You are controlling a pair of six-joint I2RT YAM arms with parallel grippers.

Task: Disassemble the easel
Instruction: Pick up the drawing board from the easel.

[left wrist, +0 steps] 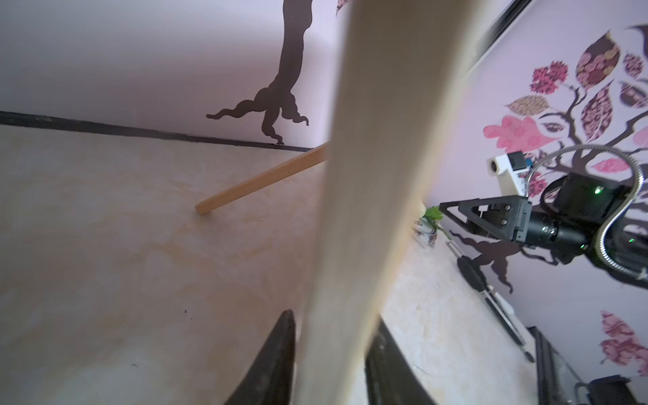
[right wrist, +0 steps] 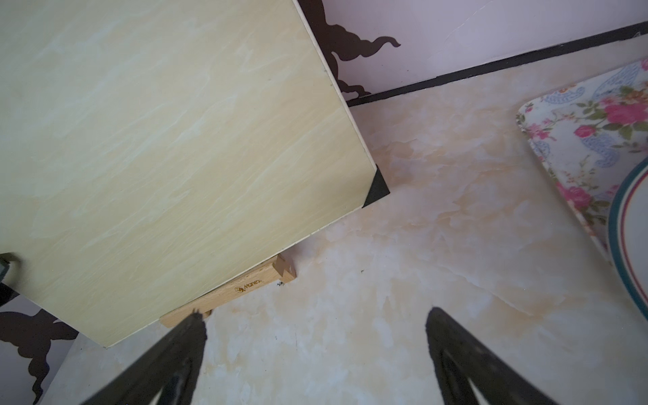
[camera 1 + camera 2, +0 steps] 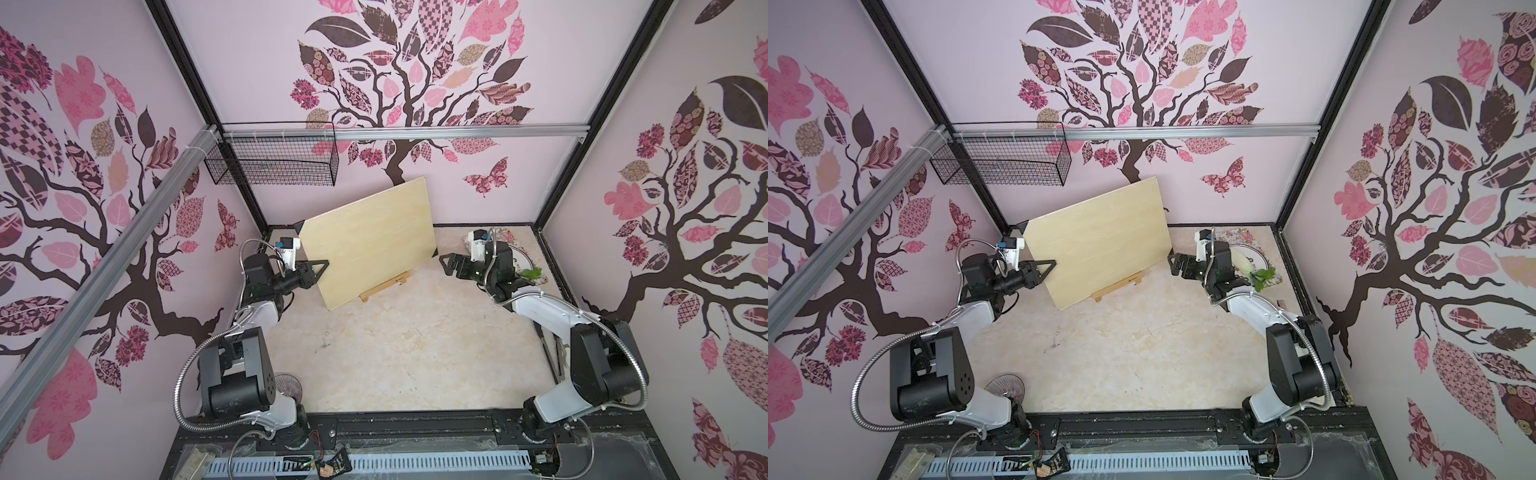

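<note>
Top views: marbled beige table [image 3: 415, 353], pink tree-decal walls [image 3: 498, 174], wire basket [image 3: 274, 162] on rear rail. Easel [image 3: 384, 286] mid-rear, mostly hidden behind tilted board [image 3: 370, 241]. Left gripper [image 3: 322, 264] pinched on board's edge; right gripper [image 3: 444, 265] spread wide, empty, beside board's corner.

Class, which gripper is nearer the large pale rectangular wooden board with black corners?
Left. The left gripper clasps a side edge of the pale rectangular wooden board; the right gripper, open, hovers apart from its lower black corner.
</note>
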